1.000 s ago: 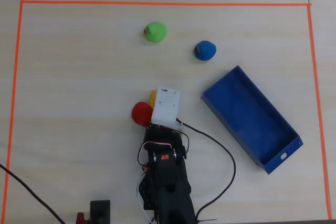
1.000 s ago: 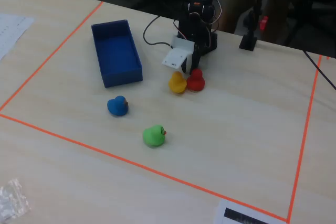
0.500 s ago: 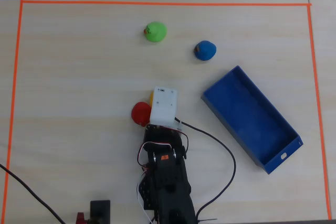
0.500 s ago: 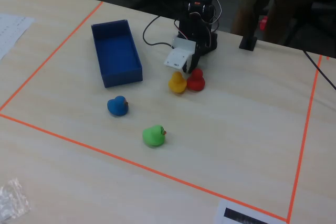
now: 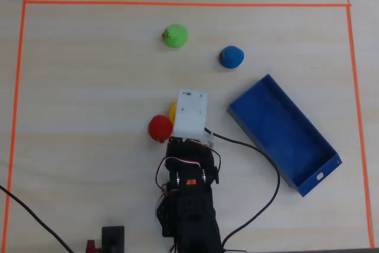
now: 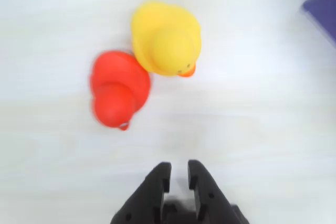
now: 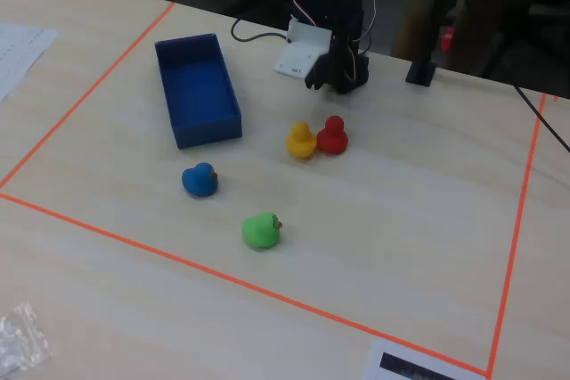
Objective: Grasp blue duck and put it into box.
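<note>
Hanging above the table [image 7: 419,220] near its own base, the arm carries its claw [image 6: 178,174] with nothing in it; in the wrist view the two dark fingers [image 6: 157,182] stand close together with only a thin gap between their tips, over bare wood. Just ahead of them in that view sit a yellow duck [image 6: 167,38] and a red duck [image 6: 118,87], touching each other, the red one to the left. In the fixed view the same pair [image 7: 301,140] [image 7: 333,134] rests side by side in front of the arm, and the white camera housing [image 7: 301,55] on the wrist is raised above them. The blue duck [image 5: 231,57] stands alone on the table in the overhead view, well apart from the claw, near the upper end of the box [image 5: 269,81] but outside it. The box lies at a slant on the right of that view, nothing showing inside it. A green duck [image 5: 175,35] sits to the left of the blue one. Orange tape [image 5: 177,4] frames the working area.
</note>
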### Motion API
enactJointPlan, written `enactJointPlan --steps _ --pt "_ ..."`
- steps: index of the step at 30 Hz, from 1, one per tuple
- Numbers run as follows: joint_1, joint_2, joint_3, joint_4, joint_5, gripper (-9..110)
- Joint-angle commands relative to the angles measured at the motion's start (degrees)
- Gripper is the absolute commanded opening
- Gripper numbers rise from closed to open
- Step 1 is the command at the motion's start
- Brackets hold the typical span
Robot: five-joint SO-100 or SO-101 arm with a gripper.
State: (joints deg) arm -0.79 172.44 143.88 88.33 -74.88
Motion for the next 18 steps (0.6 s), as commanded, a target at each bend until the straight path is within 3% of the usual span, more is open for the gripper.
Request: enactJointPlan --steps 1,9,18 --pt "-1.1 -2.5 -10.7 0.4 0.6 0" --pt "0.2 -7.1 -8.4 -16.5 0.8 0" --pt "0.7 -22.6 -19.2 -30.4 -0.1 0"
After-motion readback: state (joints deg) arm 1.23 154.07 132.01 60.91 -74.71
